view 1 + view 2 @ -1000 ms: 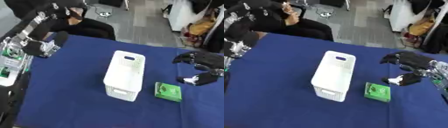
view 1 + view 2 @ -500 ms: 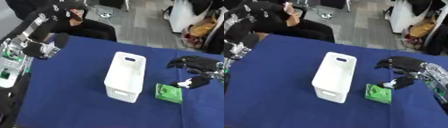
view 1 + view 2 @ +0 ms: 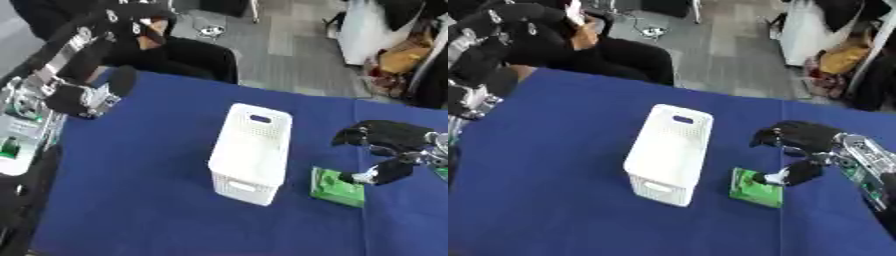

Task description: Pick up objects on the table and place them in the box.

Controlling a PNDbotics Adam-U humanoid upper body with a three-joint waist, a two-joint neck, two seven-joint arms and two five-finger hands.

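Right hand: right hand [image 3: 388, 143] reaches in from the right side of the blue table [image 3: 149, 165], fingers spread and arched over the far end of the green packet [image 3: 336, 186], thumb pointing left with its tip over the middle of the packet's top. Nothing is held; it is unclenched, and I cannot tell whether the thumb tip actually touches the packet.

Left hand: left hand [image 3: 84, 96] hangs idle at the table's left edge. Its fingers are spread wide open.

Green packet: flat, bright green, lying on the cloth just beside the white basket [image 3: 253, 151], on the basket's right, near its closer end. Not lifted.

White basket: the box for this task; tall, perforated plastic with a slot handle at the far end, standing with its opening upward and set at a slant to the table edge. Nothing can be seen inside from this angle.

Step in hand: judging by the pose, the right hand is settling for a pinch on the packet.

Risk, slipping: the packet lies flat on cloth with little edge to catch, so closing fingers may push it along instead of lifting it.

Risk, basket: the packet sits so near the basket wall that a sideways shove could jam it against the base or nudge the light basket askew.

Risk, drop: the basket rim is high, so a lift that stays low could strike the wall and tip it.
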